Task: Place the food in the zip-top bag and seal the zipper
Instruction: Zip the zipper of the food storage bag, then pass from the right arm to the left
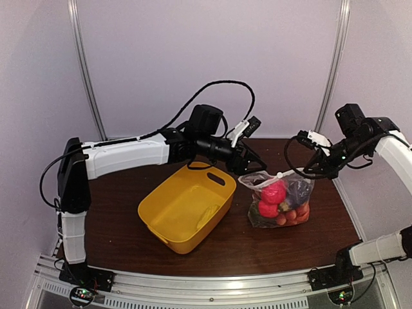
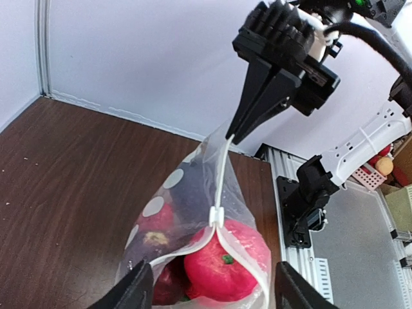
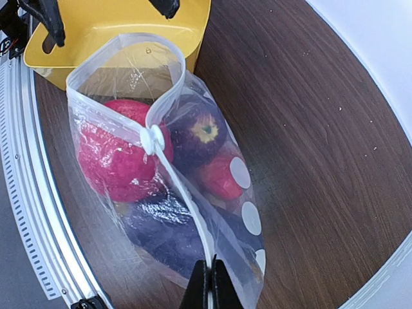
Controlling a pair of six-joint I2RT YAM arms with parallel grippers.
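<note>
Clear dotted bag (image 1: 281,201) upright, full w/ food (image 1: 273,192), zipper (image 3: 153,139) ~half shut.

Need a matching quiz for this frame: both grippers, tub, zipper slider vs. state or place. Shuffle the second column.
1. right gripper
2. left gripper
3. yellow tub
4. slider

A. partway along the zipper
B. open, at the mouth of the zip-top bag
C. shut on the bag's zipper edge
D. standing to the bag's left

Pairs: 1-C, 2-B, 3-D, 4-A
</note>
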